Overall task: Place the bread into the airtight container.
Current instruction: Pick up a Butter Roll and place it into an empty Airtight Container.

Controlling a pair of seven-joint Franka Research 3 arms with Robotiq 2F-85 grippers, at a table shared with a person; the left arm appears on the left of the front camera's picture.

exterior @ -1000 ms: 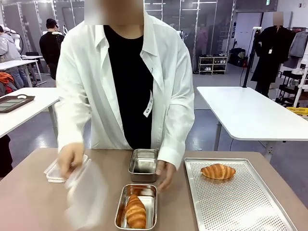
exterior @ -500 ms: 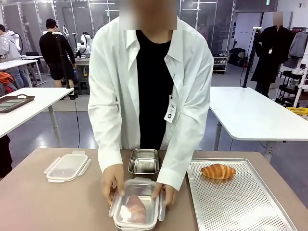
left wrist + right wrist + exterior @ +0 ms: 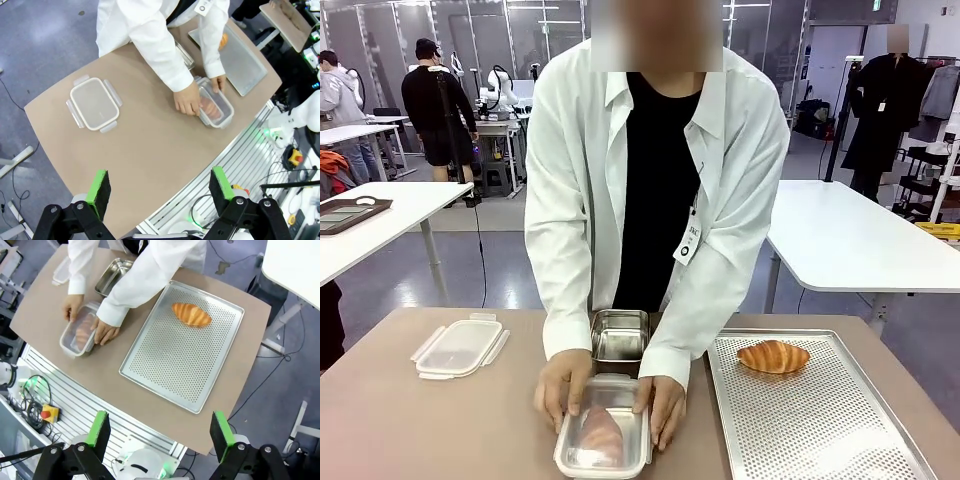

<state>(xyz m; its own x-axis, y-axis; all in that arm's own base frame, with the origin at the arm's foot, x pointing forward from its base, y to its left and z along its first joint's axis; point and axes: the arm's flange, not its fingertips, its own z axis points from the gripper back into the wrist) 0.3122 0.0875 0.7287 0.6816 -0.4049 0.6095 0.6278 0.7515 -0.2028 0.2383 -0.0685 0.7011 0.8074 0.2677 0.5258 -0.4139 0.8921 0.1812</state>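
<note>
Two end effectors hang high over the bench [image 3: 400,420]. Left end effector [image 3: 160,192]: fingers wide apart, nothing between them. Right end effector [image 3: 160,435]: likewise apart and empty. Below, near the robot-side bench edge, sits the covered container [image 3: 630,455] with the bread [image 3: 600,435] inside, seen through the clear top. Person's hands [image 3: 563,385] grip its two sides. Touching or just behind it is an open steel tin [image 3: 619,335]. Spare lid [image 3: 460,347] lies well to the robot's left. Tray [image 3: 820,430] on the right carries one croissant [image 3: 773,356].
</note>
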